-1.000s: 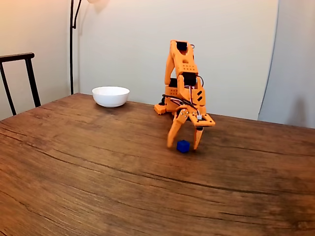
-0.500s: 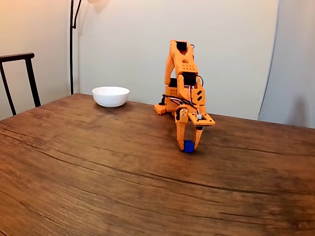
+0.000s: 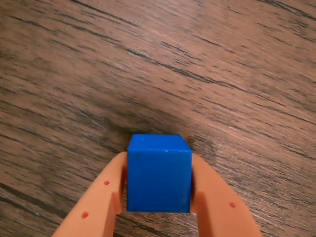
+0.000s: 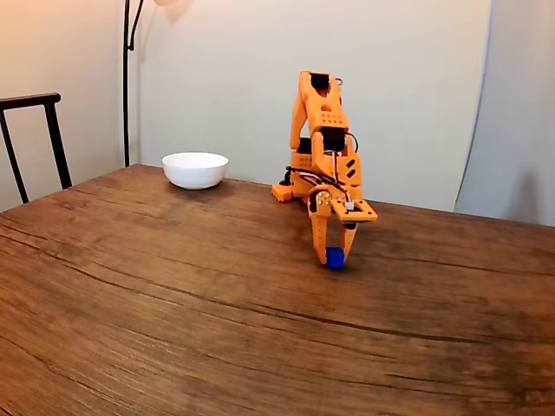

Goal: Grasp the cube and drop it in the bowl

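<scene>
The bright-blue cube (image 3: 159, 173) sits squeezed between my two orange fingers (image 3: 101, 205) in the wrist view, at or just above the wooden table. In the fixed view my orange gripper (image 4: 333, 257) points down at a slant, shut on the cube (image 4: 335, 257), right of the table's middle. The white bowl (image 4: 195, 169) stands at the far left of the table, well apart from the arm.
The arm's orange base (image 4: 295, 186) sits at the table's back edge. A dark chair back (image 4: 35, 139) stands at the left edge, and a lamp pole (image 4: 127, 82) rises behind the bowl. Bare wood table (image 4: 173, 303) stretches across the front.
The fingers stood spread around the cube a second ago; they have closed onto it. The cube shifted slightly right with the closing fingers and may be a touch higher.
</scene>
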